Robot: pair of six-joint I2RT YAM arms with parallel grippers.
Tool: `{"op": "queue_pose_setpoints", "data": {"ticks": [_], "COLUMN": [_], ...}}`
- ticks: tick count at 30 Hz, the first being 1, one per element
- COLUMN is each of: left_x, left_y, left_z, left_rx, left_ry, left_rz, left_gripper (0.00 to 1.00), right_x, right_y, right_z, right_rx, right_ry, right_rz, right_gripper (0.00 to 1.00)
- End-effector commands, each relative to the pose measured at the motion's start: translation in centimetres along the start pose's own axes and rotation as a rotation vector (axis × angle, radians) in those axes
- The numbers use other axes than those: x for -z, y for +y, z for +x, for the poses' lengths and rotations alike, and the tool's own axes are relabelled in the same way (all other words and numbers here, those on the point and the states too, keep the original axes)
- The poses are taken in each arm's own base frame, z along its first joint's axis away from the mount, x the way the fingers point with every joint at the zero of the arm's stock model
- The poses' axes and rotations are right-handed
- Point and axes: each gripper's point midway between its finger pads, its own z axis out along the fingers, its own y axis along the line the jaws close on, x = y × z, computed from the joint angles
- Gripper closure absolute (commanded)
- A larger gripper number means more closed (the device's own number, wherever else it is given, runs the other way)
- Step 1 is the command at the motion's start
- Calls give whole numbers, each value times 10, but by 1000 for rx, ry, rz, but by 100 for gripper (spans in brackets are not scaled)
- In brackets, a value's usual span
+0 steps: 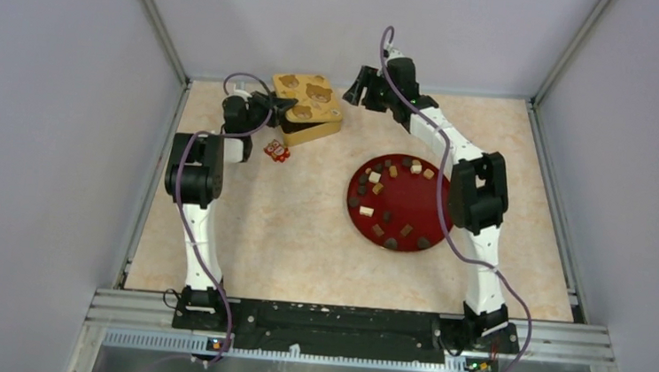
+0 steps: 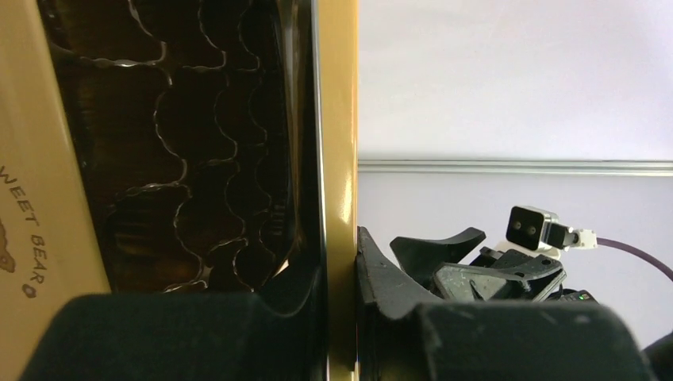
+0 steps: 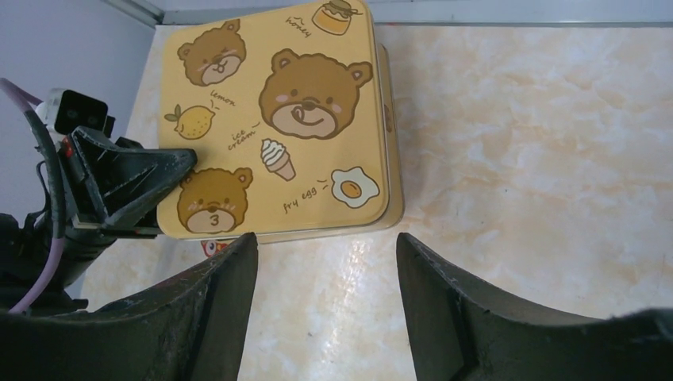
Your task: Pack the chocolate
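Left gripper point(image 1: 277, 108) is clamped on the edge of the bear lid point(image 3: 278, 119), which looks raised off the tin point(image 1: 314, 133). Right gripper point(image 3: 325, 246) hovers just right of the tin, jaws wide, holding nothing. Chocolate point(image 1: 366, 211) lies loose on the red plate point(image 1: 415, 202), near-right of the tin. The pieces look light, small and firm. Rounded ones may roll or slip, so pinch singly across flat sides, gently.

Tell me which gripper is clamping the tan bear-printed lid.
The left gripper: its jaws pinch the tan bear-printed lid's edge; the right gripper's jaws stand open, empty.
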Motion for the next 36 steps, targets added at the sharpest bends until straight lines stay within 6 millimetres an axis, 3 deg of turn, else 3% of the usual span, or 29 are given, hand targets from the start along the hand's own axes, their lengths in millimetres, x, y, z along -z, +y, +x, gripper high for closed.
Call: {"op": "queue_pose_setpoints", "data": {"ticks": [1, 11, 21, 36], "left_x": [-1, 5, 16, 38], "left_y": [-12, -5, 1, 20], "left_z": [-10, -6, -6, -24], "left_rx": [-65, -71, -119, -142], "left_ry": [-37, -32, -42, -49], "left_rz": [34, -20, -129, -297], "left_gripper": [84, 54, 43, 33], "right_x": [-8, -20, -19, -14], "right_y": [8, 2, -2, -4], "right_z": [-11, 2, 11, 18], "right_rx": [0, -11, -13, -19], "right_ry": [-17, 25, 40, 48], "right_rz": [-37, -41, -32, -31], "right_gripper": [37, 37, 37, 37]}}
